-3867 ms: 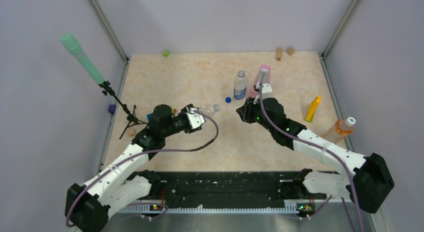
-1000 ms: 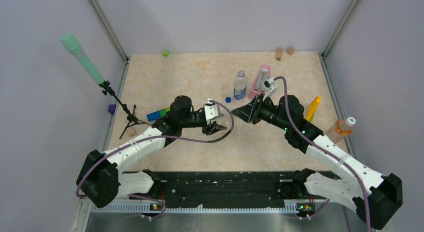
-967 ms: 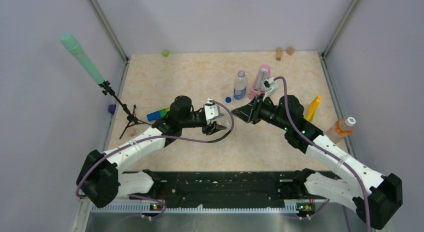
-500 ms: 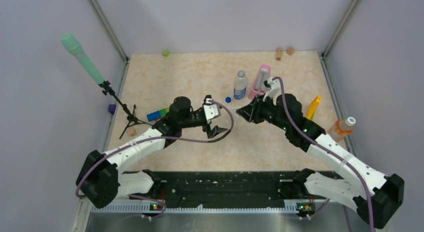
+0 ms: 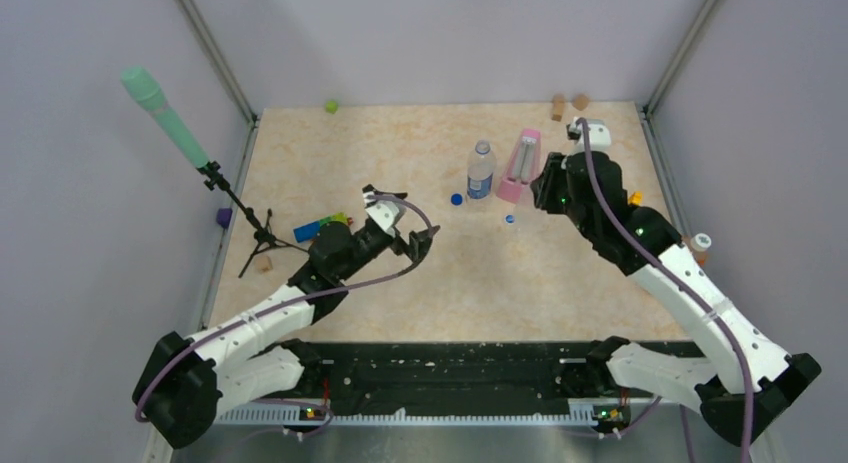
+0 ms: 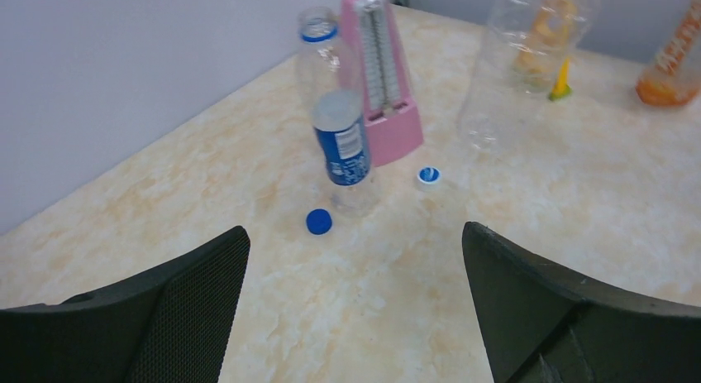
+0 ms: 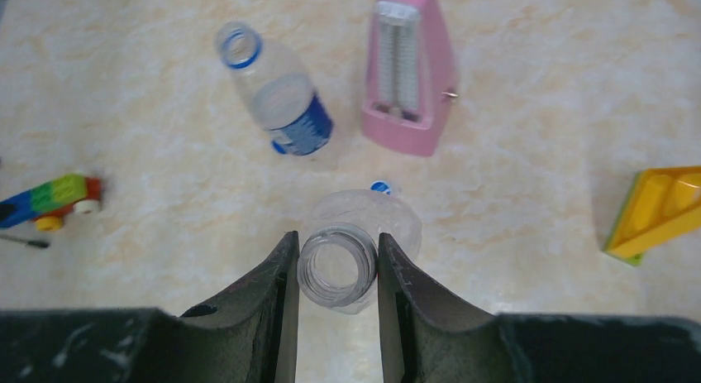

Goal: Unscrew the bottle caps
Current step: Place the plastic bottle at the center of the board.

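- The right gripper (image 7: 335, 244) is closed on the neck of the taller plain clear plastic bottle (image 7: 364, 222). The bottle hangs upright below the fingers with its mouth open. I cannot tell whether its base touches the pale marbled table (image 5: 350, 153).
- The left gripper (image 6: 355, 234) is spread wide and holds nothing.
- Ahead of the left gripper stands the short clear bottle with a blue label (image 6: 339, 135), also uncapped. The round dark blue plastic cap (image 6: 318, 222) lies just on the gripper's side of it, and a small white cap with a blue top (image 6: 428, 175) lies further to the right.
- The white cap sits close to the held bottle's base, and the pink metronome (image 7: 409, 69) is near too. Lower the bottle straight down clear of both, seat it flat, and only then part the fingers; an empty bottle is likely to tip easily.
- Outboard of the right arm, the orange-tinted plastic bottle (image 5: 685, 255) wears its white screw cap (image 5: 701, 240). It looks like the last to undo.
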